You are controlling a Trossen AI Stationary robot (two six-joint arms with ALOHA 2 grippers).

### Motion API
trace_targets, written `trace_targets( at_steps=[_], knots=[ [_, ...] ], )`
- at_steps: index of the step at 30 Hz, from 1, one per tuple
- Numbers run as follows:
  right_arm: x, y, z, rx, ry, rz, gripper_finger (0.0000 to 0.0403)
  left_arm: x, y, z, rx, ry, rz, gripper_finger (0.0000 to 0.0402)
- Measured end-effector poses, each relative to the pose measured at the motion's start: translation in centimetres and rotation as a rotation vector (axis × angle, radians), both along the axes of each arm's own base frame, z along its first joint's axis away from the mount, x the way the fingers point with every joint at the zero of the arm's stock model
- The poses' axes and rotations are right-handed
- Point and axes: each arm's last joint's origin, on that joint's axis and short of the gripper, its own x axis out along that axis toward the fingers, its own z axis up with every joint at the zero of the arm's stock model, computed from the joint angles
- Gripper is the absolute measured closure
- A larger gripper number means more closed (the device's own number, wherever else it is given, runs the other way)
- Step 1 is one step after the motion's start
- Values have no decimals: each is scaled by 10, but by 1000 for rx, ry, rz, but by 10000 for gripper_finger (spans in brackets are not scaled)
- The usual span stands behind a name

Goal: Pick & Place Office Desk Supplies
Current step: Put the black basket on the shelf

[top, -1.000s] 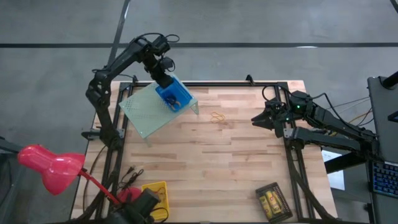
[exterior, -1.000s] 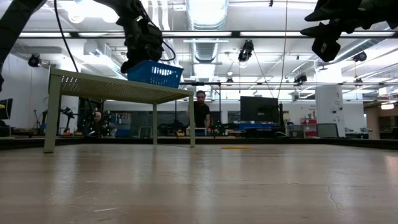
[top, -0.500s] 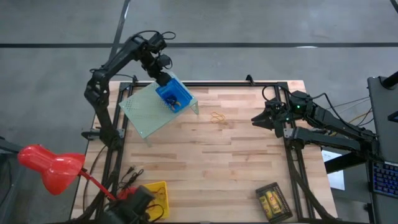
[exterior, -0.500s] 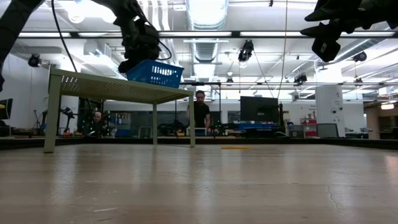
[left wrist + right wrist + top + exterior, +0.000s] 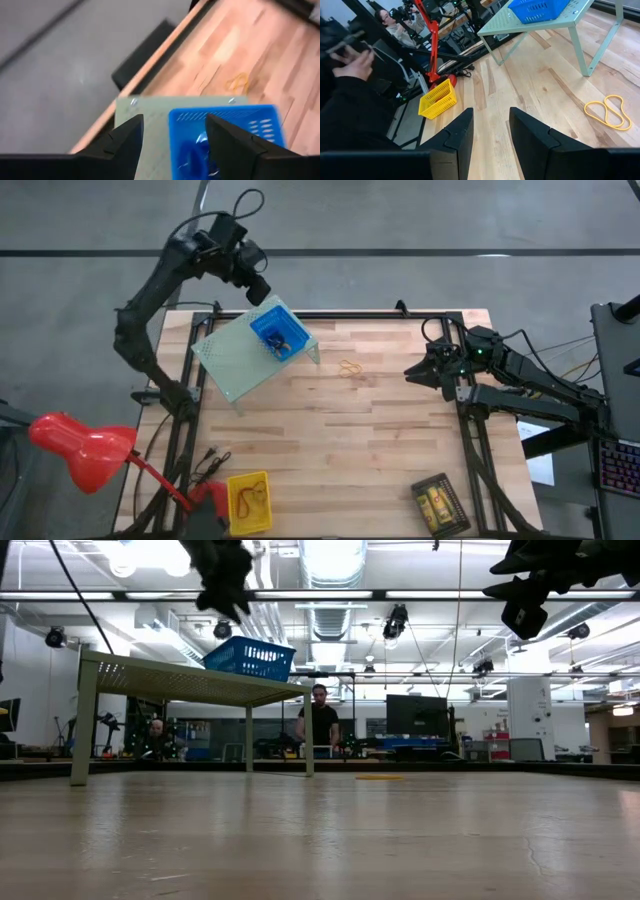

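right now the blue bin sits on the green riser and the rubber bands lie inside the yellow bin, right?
Not quite. The blue bin does sit on the green riser, but the rubber bands lie loose on the bare wooden table, apart from the yellow bin. The high view shows it.

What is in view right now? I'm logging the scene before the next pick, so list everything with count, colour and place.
Blue bin: one, blue, on the riser, small items inside.
Riser: one, pale green, perforated, far left part of the table.
Rubber bands: a small tangle, tan-orange, on the bare wood beside the riser.
Yellow bin: one, yellow, near left edge of the table.
Black bin: one, black, near right edge, yellow pieces inside.
Lamp: one, red, base on the table's left part, head out past the left side.
Table: one, light wood.
People: more than one, one in a dark top standing in the room behind, another further left.
Left gripper: jaws open, raised above the blue bin.
Right gripper: at the table's right edge, holding nothing.
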Motion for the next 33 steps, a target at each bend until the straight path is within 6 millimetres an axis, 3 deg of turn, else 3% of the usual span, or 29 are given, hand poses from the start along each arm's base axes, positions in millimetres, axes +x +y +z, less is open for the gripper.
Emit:
trace_targets(
  at_steps=[9,15,20,27,33],
  knots=[
    [0,0,0,0,0,0,280,34,-79,40,276,-101,-161,183],
    [0,0,0,0,0,0,280,54,-135,40,291,-80,-382,183],
    [0,0,0,0,0,0,280,59,-167,37,284,-58,-464,183],
    [0,0,0,0,0,0,280,39,-197,20,341,-189,-465,183],
    [0,0,0,0,0,0,280,-15,-218,-4,405,-423,-500,183]
  ],
)
